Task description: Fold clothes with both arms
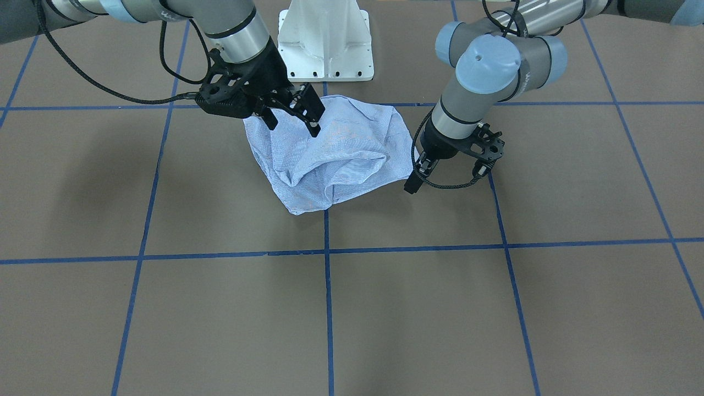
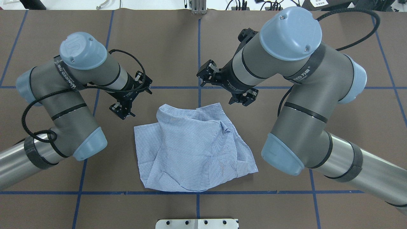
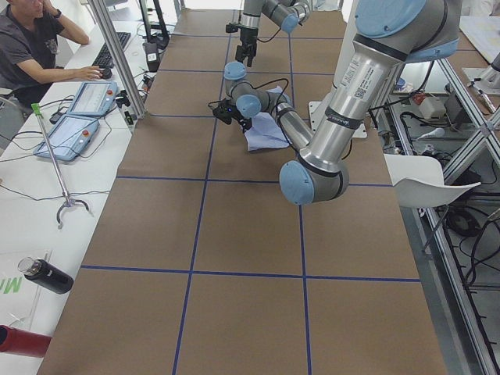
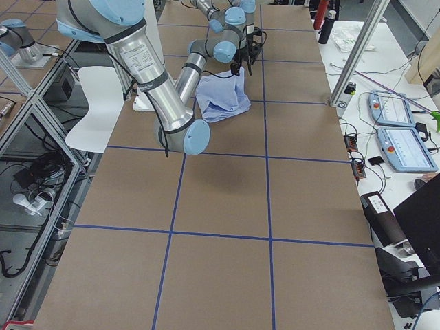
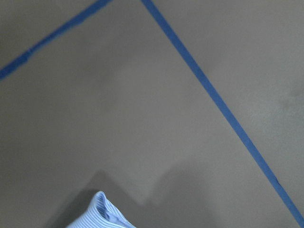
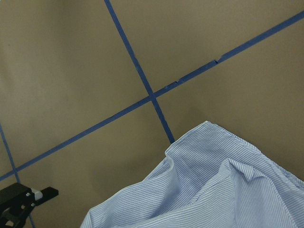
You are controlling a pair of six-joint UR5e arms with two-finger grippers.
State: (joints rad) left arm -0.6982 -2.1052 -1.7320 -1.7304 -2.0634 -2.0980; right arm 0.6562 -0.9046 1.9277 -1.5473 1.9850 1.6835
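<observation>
Overhead exterior: shirt (image 2: 190, 149) edges apparently free.

Findings, legible markings only.

- **Left arm (image 2: 73, 105):** the light blue joint cap (image 2: 83, 51) carries an embossed "UR" emblem. The dark band (image 2: 68, 78) below it reads "WANEED", followed by two Chinese characters (not resolved with confidence).
- **Right arm (image 2: 302, 105):** the second band (image 2: 300, 73) shows "NEED" and two similar characters. The start of the word is hidden round the curve.
- **White sheet (image 3: 9, 285), left exterior view:** a green letter "W" is visible; the remainder is cut off.
- **Arm sticker (image 3: 361, 78), same view:** the print is too small to read.
</observation>
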